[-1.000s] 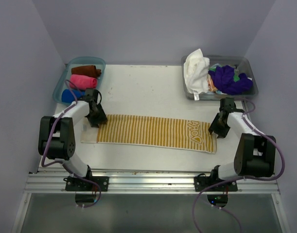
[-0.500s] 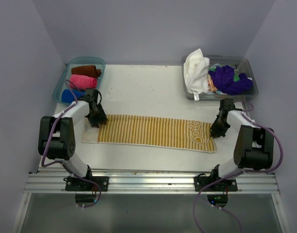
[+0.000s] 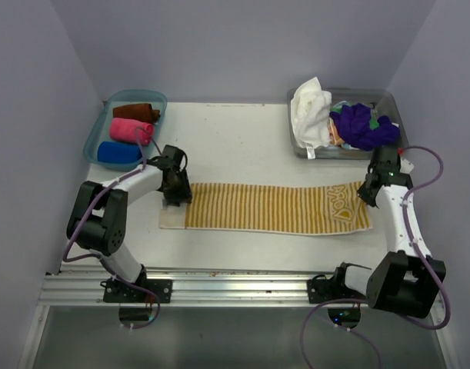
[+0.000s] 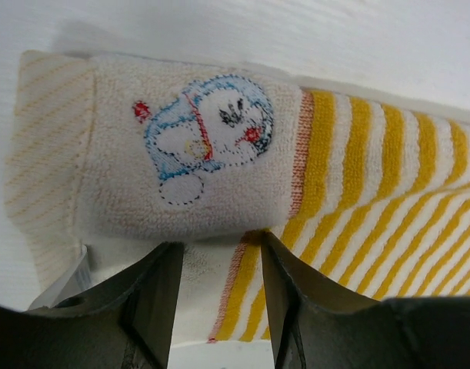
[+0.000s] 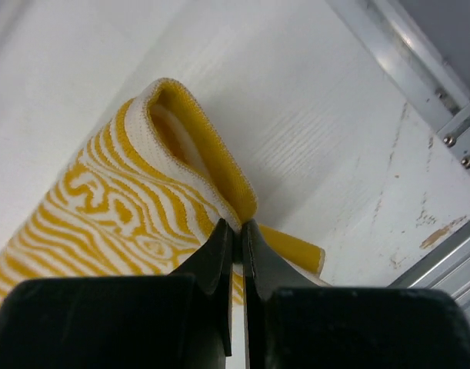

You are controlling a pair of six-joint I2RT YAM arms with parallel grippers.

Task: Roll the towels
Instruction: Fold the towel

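Across the near half of the bench, the mustard-and-white striped towel lay stretched flat as a long band running left to right. Its left end was folded back on itself, showing a pale flap with an embroidered cartoon figure. The left claw stood at that end with its jaws apart and cloth showing in the gap; whether it pinched the cloth I could not tell. At the other end the right claw was closed tight on a raised fold of the patterned corner, its fingers all but meeting. Beyond the left end, a blue tray held three rolls side by side: a brown towel, a pink towel and a blue towel. At the far right, a clear bin held a crumpled white towel and a purple towel.
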